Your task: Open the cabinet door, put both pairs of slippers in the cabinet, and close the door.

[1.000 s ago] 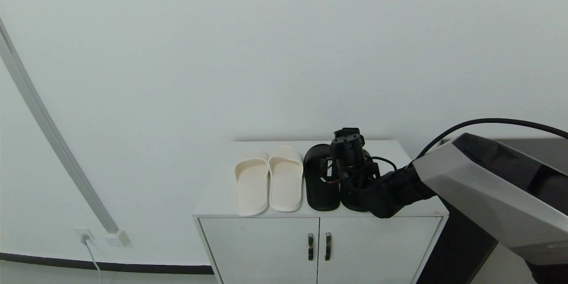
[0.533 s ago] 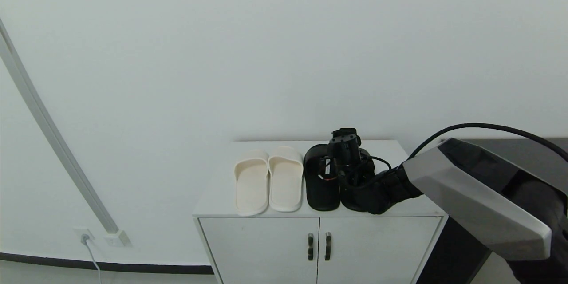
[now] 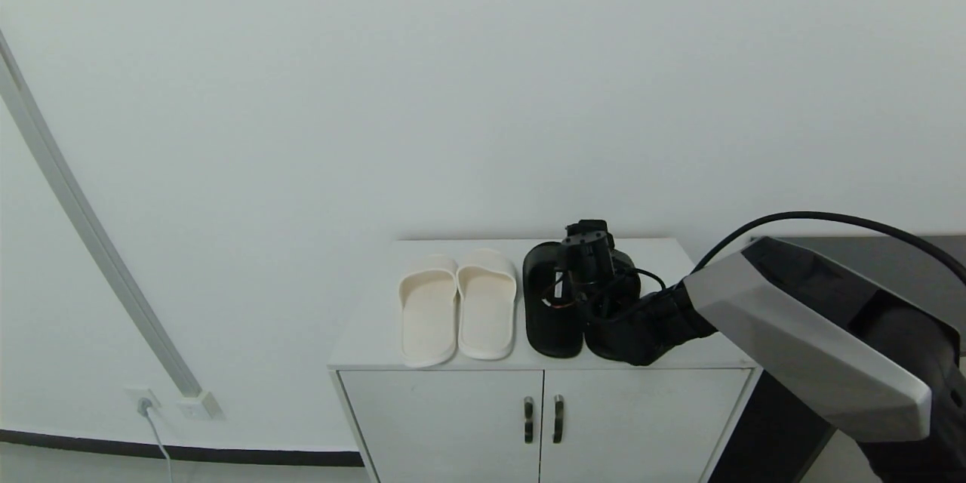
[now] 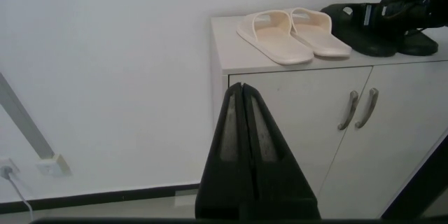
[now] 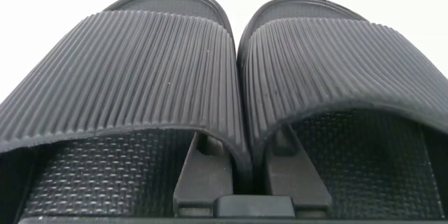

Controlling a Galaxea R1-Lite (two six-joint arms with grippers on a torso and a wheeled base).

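A white pair of slippers (image 3: 456, 306) and a black pair of slippers (image 3: 551, 317) lie side by side on top of the white cabinet (image 3: 362, 343), whose two doors (image 3: 453, 423) are shut. My right gripper (image 3: 579, 283) is over the black pair, one finger (image 5: 194, 175) pushed under each ribbed strap (image 5: 140, 63), clamping the two inner sides together. In the left wrist view my left gripper (image 4: 243, 94) hangs shut and empty, low in front of the cabinet's left side, with the white slippers (image 4: 294, 31) above it.
Two dark door handles (image 3: 542, 419) sit at the middle of the cabinet front. A wall socket with a cable (image 3: 142, 401) and a slanted grey conduit (image 3: 75, 211) are on the left wall. A dark surface (image 3: 898, 249) adjoins the cabinet on the right.
My right arm has pushed in toward the cabinet. The black slippers have shifted slightly to the right, leaving a wider gap to the white pair.
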